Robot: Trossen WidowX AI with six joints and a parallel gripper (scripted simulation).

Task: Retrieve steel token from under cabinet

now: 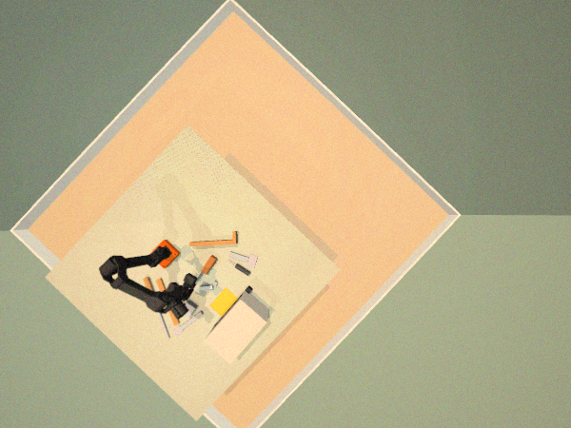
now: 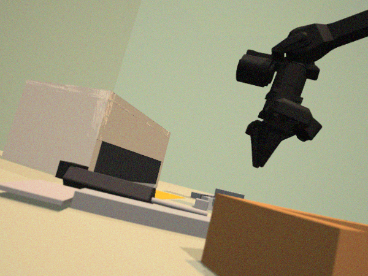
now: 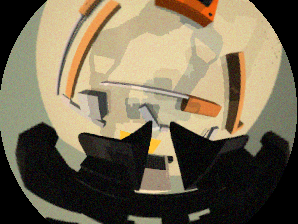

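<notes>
The pale cabinet point(image 1: 238, 328) point(image 2: 55, 122) has a dark front opening point(image 2: 127, 162). I cannot make out a token. The yellow marked area point(image 1: 224, 301) point(image 2: 167, 195) point(image 3: 156, 146) lies in front of the cabinet. My gripper point(image 2: 258, 166) point(image 3: 161, 124) is high above the table, pointing down, its fingers a little apart with nothing between them. A thin rod tool with an orange handle point(image 1: 209, 263) point(image 3: 202, 106) lies on the table below. An orange bar with a bent end point(image 1: 214, 243) point(image 3: 240, 92) lies farther from the cabinet. Another long orange bar point(image 3: 82, 55) lies on the other side.
A second thin rod with an orange handle point(image 1: 148, 283) lies beside the long bar. A grey block point(image 3: 94, 105) and a small grey bracket point(image 1: 206, 286) point(image 3: 149, 114) lie near the marked area. A dark-handled tool point(image 1: 243, 269) point(image 2: 107, 184) and a pale flat-headed piece point(image 1: 252, 261) point(image 2: 37, 190) lie together.
</notes>
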